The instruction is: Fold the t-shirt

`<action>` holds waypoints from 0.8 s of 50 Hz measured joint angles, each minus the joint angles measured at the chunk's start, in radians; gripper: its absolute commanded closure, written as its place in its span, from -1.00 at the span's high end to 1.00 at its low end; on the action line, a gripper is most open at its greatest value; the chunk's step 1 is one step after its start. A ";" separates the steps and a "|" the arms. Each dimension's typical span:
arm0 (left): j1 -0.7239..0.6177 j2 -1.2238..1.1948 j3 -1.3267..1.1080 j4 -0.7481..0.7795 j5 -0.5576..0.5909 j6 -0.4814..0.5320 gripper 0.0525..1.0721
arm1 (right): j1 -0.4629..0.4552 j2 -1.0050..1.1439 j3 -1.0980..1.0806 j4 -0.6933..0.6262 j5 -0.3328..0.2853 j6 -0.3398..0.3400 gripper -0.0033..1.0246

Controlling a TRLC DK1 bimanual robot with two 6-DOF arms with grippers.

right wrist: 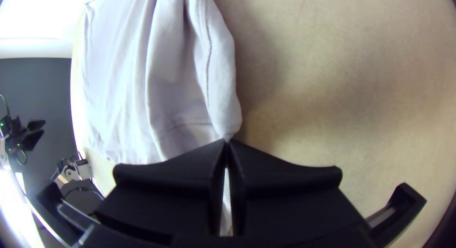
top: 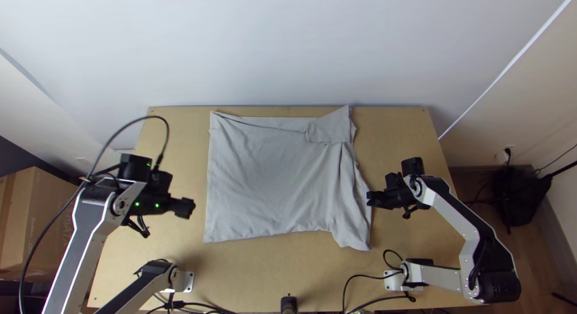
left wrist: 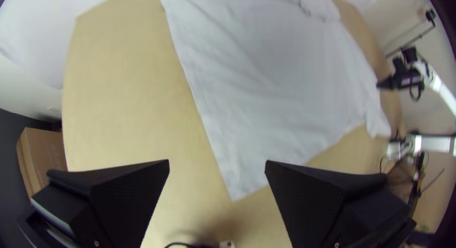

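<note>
Left claw, two wide flat black fingers: parted, nothing between them; carried on a silver-grey arm, above the pale wooden surface, just beside the left edge of the shirt.

Item: one t-shirt, light grey cloth, spread over the middle of the surface. Left side edge fairly straight; far right corner bearing a turned-over flap; near right corner jutting past the rest of the near edge; soft wrinkles toward the right side.

Right claw, wide, flat and black: closed on the shirt's right side edge, beside a stitched seam, loose pleats running away from the pinch.

Step in hand, as I judge it from where I stand: working the right side, either to straighten it or to bring it inward. Method advised: keep the pinch firm but small; draw slowly and low, so that the pleats open rather than gather; hold the fold line parallel to the left edge. Left claw best used to steady the cloth or take a second point.

Risks noted: one pinch alone may skew the panel; the flap could be dragged; the jutting corner may tuck under.
</note>
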 measured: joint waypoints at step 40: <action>-0.170 0.153 -0.340 0.079 -0.045 0.049 0.60 | 0.039 -0.103 -0.061 -0.007 0.000 0.027 -0.95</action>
